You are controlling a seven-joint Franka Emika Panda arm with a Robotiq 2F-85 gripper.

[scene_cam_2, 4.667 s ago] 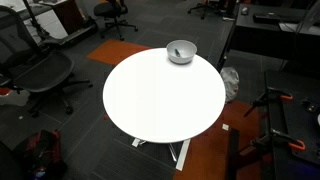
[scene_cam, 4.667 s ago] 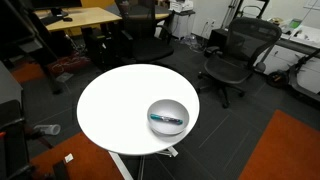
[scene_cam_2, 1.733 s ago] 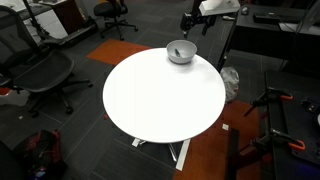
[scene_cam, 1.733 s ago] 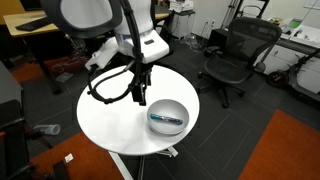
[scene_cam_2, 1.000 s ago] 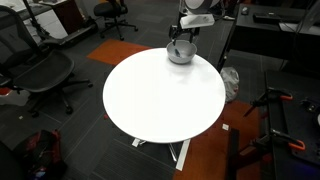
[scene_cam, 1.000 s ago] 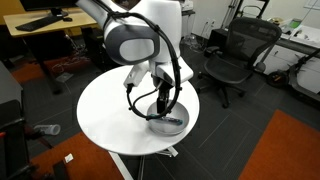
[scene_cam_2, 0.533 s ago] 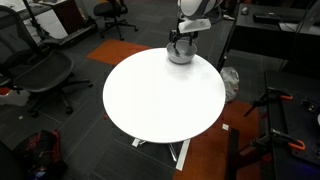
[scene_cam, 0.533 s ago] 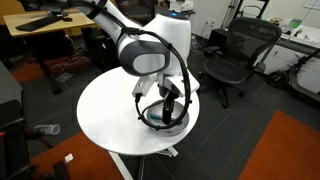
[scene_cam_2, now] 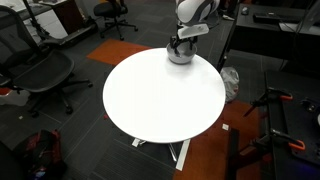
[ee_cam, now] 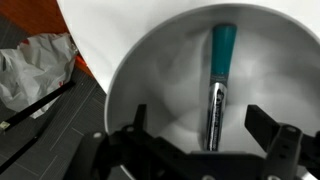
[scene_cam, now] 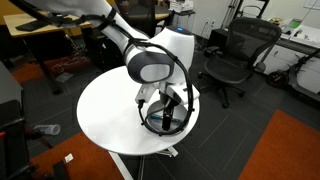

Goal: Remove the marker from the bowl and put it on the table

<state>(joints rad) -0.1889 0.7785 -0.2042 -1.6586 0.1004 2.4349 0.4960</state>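
The marker (ee_cam: 217, 88) lies inside the bowl (ee_cam: 150, 80), on its bottom, a little to one side of the centre. It is a short, thin stick. One half is teal and matte; the other half is darker, with a shiny grey strip along it. It is shorter than the bowl is wide, and its teal end points to the far wall of the bowl.

The bowl is round, smooth, silver-grey and looks like metal, with soft reflections on the inner wall. It stands near the edge of the bench (ee_cam: 110, 25), which has a plain white round top.

The gripper (ee_cam: 195, 115) is open. In the wrist view its two black fingers stand wide apart inside the rim of the bowl, with the marker between them, and they do not touch it. In the first exterior view the gripper (scene_cam: 168, 115) (scene_cam_2: 180, 42) reaches down into the bowl (scene_cam_2: 180, 54) and hides part of it.

A crumpled light plastic bag (ee_cam: 35, 65) lies on the dark floor beside the bench.
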